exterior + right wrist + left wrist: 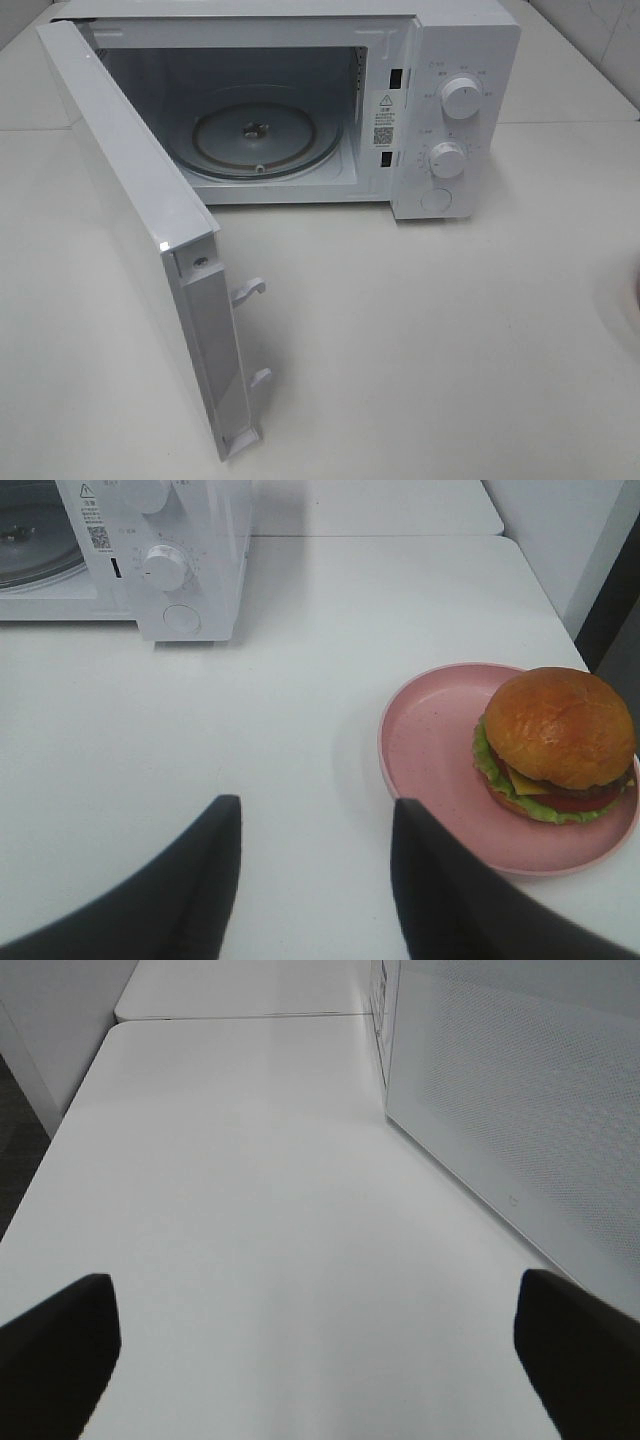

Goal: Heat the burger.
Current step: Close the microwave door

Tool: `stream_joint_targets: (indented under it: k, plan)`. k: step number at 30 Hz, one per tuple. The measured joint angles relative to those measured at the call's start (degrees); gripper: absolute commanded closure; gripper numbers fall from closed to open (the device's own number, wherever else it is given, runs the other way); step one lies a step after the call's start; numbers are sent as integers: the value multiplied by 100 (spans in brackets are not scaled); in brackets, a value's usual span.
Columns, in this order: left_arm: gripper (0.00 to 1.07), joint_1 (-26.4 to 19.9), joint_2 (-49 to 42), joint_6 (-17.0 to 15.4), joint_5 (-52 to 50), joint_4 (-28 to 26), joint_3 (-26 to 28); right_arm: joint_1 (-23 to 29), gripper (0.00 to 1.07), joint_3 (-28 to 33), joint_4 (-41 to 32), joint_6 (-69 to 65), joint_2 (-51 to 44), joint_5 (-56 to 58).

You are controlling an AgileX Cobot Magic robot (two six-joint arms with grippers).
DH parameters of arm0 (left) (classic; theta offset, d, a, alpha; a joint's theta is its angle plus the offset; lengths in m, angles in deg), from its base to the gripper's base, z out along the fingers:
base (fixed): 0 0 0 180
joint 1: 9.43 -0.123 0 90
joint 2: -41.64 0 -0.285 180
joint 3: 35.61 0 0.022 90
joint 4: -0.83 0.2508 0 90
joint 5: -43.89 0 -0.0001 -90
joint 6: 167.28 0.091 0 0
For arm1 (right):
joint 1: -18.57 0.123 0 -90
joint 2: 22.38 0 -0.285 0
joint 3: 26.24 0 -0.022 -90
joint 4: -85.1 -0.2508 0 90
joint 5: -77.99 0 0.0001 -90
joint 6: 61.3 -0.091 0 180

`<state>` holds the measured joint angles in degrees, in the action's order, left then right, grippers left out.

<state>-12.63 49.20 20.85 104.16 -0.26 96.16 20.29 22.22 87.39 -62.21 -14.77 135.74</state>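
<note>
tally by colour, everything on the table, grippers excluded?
White: 1, microwave
Pink: 1, plate
Brown-orange bun, with green, yellow and red layers: 1, burger
Total: 3

Left end effector (315, 1345) gapes wide; right end effector (315, 870) half-parted, empty.

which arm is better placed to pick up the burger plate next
Right, probably. Its gripper hovers over the table just beside the pink plate holding the burger. The left gripper faces bare table by the open microwave door, no plate in its view.
</note>
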Motion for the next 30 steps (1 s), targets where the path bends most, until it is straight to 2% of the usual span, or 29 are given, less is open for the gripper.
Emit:
stream_joint_targets:
  k: [6, 10, 20, 26, 30]
  plan:
    - [4, 0, 0, -52, 0, 6, 0, 0, 62, 0, 0, 0, 0, 0]
    - [4, 0, 6, -201, 0, 6, 0, 0, 62, 0, 0, 0, 0, 0]
    - [4, 0, 665, -258, -258, -6, 97, 0, 62, 0, 0, 0, 0, 0]
    - [5, 0, 922, -241, -1467, -304, 138, 0, 62, 0, 0, 0, 0, 0]
    - [7, 0, 1524, 34, -2538, -413, 132, 0, 62, 0, 6, 0, 0, 0]
